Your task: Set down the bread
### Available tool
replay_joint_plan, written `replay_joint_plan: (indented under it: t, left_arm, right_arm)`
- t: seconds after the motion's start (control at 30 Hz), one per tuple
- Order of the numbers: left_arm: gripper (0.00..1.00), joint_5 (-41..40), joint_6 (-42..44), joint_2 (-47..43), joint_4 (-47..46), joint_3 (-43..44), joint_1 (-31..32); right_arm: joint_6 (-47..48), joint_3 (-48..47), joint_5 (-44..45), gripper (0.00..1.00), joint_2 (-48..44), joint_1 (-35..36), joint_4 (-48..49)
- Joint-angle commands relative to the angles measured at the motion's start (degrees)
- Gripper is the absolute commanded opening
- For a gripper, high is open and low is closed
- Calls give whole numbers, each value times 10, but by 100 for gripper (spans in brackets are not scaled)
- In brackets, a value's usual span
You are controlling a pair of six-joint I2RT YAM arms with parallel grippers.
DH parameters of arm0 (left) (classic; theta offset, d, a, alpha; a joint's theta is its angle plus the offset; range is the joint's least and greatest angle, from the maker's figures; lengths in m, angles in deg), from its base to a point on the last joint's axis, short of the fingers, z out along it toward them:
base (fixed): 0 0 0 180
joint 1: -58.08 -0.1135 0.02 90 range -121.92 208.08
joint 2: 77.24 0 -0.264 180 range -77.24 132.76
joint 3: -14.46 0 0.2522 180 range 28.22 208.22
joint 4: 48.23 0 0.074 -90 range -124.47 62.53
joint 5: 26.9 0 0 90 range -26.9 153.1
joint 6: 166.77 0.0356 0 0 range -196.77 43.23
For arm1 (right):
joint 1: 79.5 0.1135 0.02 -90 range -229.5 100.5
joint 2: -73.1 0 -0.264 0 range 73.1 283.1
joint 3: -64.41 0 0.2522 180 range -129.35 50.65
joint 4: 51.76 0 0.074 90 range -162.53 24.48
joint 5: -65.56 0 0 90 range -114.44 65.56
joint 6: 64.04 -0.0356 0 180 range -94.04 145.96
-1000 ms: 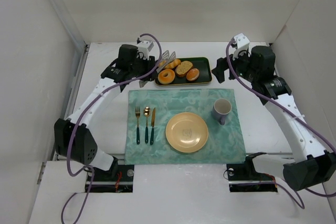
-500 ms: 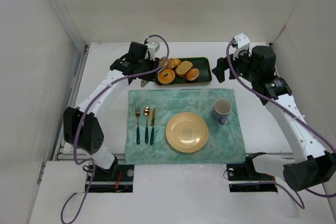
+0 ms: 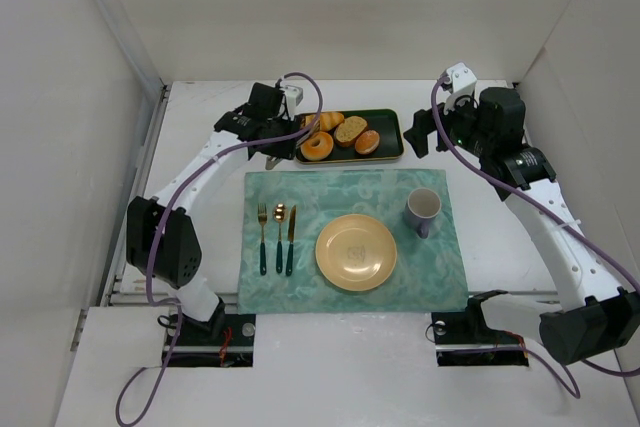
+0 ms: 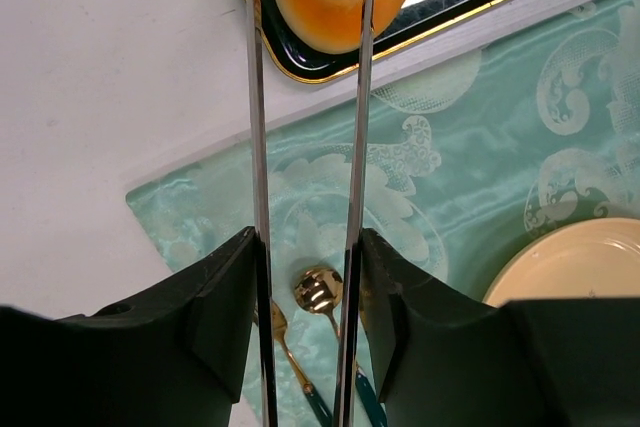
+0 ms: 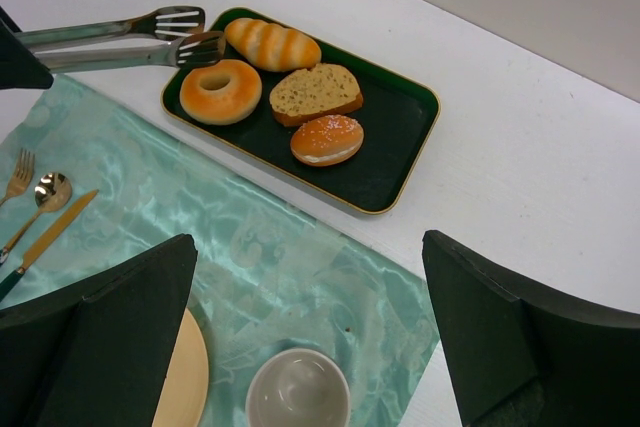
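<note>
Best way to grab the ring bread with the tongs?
Pinch the bread across its outer rim with the tongs, coming from the tray's left end: it lies flat, and the roll and slice crowd its far and right sides.

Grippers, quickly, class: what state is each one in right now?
Left gripper: shut on the tongs, tips open near the bread.
Right gripper: open, holding nothing.

1. On the table, the tray lies behind the mat.
2. In the tray: bread front left, roll behind it, slice middle, bun right.
3. Tongs reach the bread from the left.
4. On the mat: fork, spoon and knife left, plate middle, cup right.
</note>
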Motion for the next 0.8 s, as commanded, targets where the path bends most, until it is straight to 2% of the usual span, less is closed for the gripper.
replay_joint_plan:
  t: [0.0,0.77]
  left_arm:
    - [39,5,7,-9,2,11,-5]
    - [39,21,12,47,20,16,-11]
  right_arm:
    - [4,-2,5,100,-13,0,27]
    - [4,-2,5,100,-24,0,27]
